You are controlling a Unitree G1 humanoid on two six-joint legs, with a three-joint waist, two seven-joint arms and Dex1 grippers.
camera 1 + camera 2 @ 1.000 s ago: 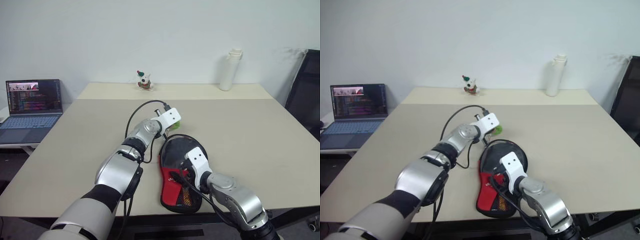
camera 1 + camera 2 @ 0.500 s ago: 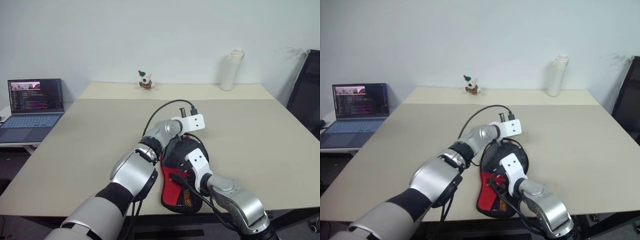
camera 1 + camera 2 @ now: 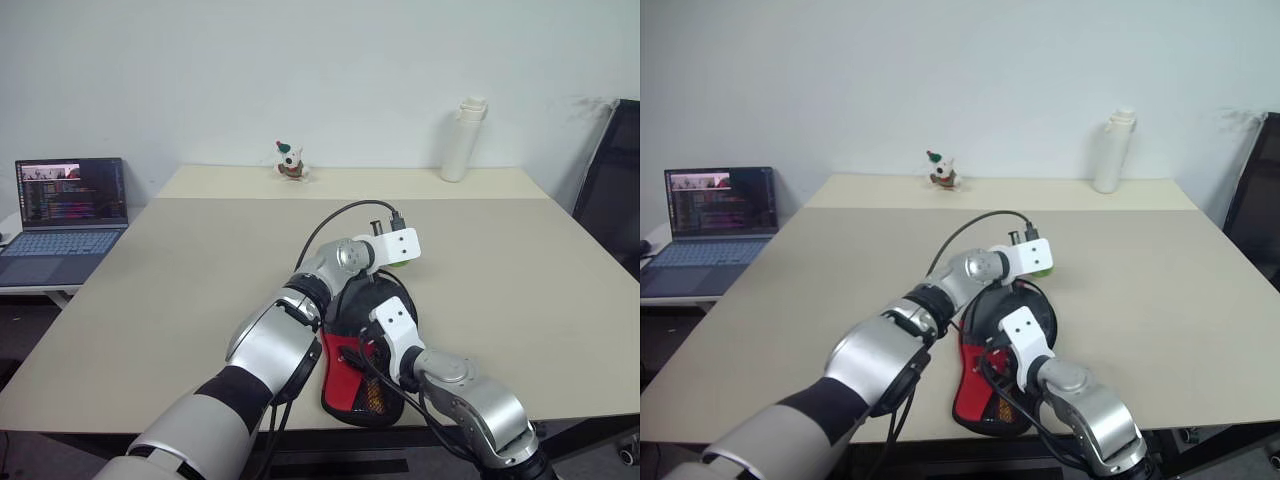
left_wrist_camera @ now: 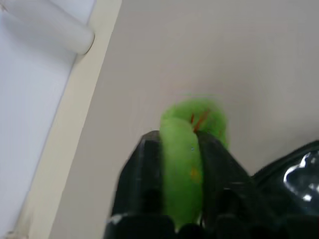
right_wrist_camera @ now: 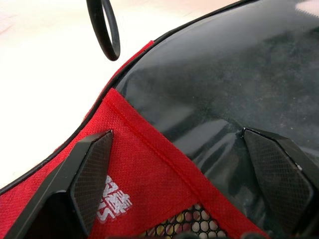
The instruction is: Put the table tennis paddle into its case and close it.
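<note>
The case (image 3: 352, 385) lies flat near the table's front edge, red side with white logo and mesh pocket up, its black rounded end pointing away from me. The table tennis paddle is hidden. My left gripper (image 4: 180, 145) is at the far rim of the case, shut on the small green tag (image 4: 182, 164), which sits squeezed between both fingers (image 4: 215, 164). My right gripper (image 5: 175, 135) stands open over the case, one finger above the red fabric (image 5: 144, 169) and the other above the black panel (image 5: 239, 74).
On a side table at the left is an open laptop (image 3: 65, 205). A small figurine (image 3: 289, 160) and a white bottle (image 3: 462, 138) stand along the table's (image 3: 180, 270) far edge. A black chair (image 3: 618, 180) is at the right. A black cable loops over my left wrist.
My left gripper has swung to the right around the far rim of the case, carrying the green tag with it. The right gripper and the case have stayed put.
</note>
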